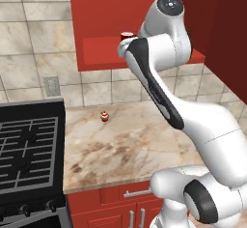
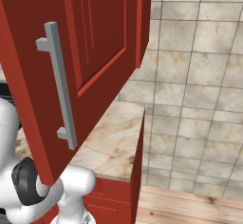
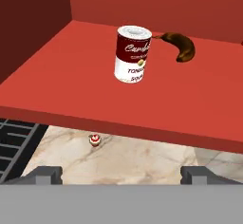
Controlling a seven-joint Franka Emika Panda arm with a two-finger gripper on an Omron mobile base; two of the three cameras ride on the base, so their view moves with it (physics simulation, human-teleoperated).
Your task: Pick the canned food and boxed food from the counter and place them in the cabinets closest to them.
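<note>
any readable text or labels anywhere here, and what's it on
"Campb…" in white script on the red upper band of the canned food, cut off by the can's curve.
"TOMA…" on its white lower half, also cut off.
"SOUP" below that, small and blurred, likely but not certain.
A small line under the script is too blurred to read.
No other text is legible.

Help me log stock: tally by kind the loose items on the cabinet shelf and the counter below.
Cans: 1, the canned food upright on the shelf
Bananas: 1, browned banana behind the can
Small red-and-tan items: 1, on the counter
Total: 3
</note>
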